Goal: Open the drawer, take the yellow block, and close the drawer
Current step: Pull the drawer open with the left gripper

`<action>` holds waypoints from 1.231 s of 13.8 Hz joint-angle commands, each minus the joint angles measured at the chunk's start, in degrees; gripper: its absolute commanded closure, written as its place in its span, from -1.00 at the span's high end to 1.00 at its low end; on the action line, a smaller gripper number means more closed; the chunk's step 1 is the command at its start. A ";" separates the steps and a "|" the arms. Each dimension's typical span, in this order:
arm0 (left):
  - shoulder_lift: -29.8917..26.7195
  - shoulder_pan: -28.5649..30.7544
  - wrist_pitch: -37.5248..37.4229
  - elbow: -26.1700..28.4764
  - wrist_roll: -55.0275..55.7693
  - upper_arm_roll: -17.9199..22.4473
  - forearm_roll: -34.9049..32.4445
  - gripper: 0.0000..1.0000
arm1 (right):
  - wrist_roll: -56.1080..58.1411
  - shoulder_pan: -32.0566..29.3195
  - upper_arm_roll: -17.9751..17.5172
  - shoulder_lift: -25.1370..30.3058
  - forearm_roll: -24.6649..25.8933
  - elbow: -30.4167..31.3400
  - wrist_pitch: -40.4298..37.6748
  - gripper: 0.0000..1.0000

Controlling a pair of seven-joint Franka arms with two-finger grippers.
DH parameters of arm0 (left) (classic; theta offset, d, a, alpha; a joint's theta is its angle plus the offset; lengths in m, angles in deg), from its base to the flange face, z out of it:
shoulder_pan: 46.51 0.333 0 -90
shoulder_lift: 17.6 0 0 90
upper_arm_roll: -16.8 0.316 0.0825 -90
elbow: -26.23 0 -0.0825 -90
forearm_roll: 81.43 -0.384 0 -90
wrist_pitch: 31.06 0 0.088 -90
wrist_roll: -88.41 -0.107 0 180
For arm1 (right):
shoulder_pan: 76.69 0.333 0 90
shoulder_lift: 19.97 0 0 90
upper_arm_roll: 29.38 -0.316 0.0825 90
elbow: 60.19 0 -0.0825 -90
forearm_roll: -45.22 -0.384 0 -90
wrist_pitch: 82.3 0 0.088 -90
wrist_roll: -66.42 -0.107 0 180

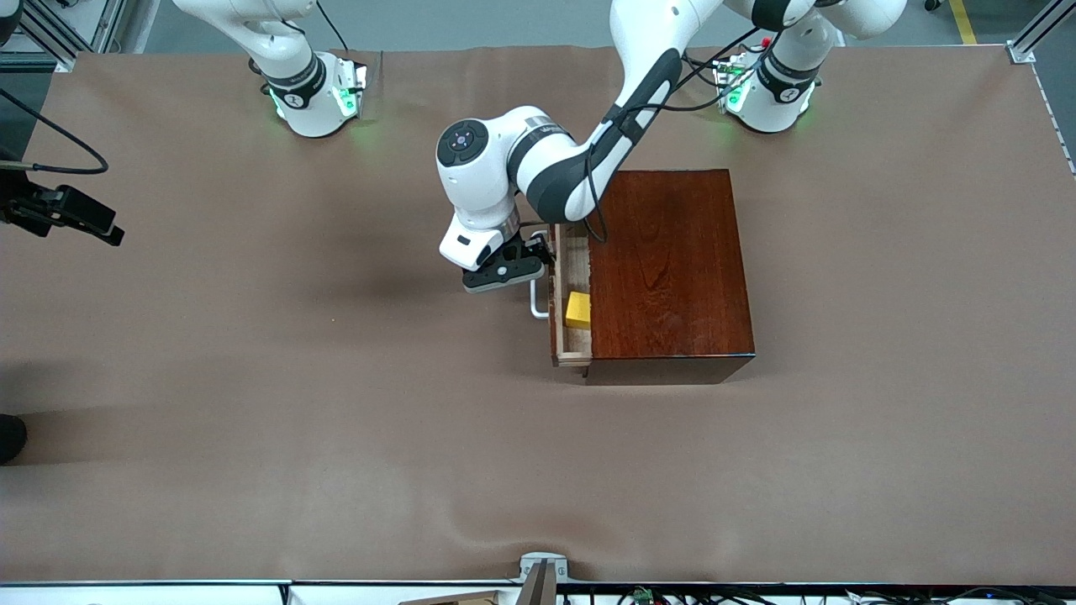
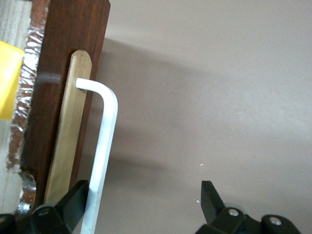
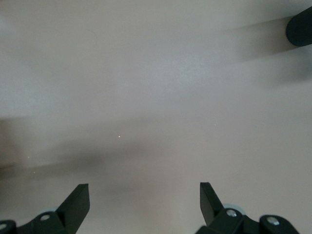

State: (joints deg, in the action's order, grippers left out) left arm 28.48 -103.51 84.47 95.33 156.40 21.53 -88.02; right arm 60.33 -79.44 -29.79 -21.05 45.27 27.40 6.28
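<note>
The drawer [image 1: 572,265] stands pulled a little way out of the mahogany box [image 1: 672,260], toward the right arm's end of the table. The yellow block [image 1: 578,310] lies in its pale tray, partly under the box's top edge. My left gripper [image 1: 540,252] is open at the white handle [image 1: 535,302]. In the left wrist view the handle bar [image 2: 105,136] passes between the fingers of the left gripper [image 2: 144,187], close against one finger [image 2: 78,195], and the dark drawer front [image 2: 58,73] and the yellow block [image 2: 9,80] also show. My right gripper [image 3: 144,187] hangs open over bare table and waits.
Brown paper covers the table [image 1: 336,420]. My black right gripper, with a cable beside it, juts in at the right arm's end of the table. A dark rounded object [image 3: 298,29] shows in the right wrist view.
</note>
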 commanded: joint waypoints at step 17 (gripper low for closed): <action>1.30 0.22 12.09 -2.22 -4.79 -0.95 10.10 1.00 | -0.41 -0.68 -0.56 0.99 -0.32 0.56 0.19 1.00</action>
State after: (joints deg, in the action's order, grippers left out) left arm 28.53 -103.38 95.83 95.09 152.61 20.67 -79.46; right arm 60.33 -79.44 -29.79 -21.05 45.27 27.40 6.30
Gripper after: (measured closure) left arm 0.000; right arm 0.000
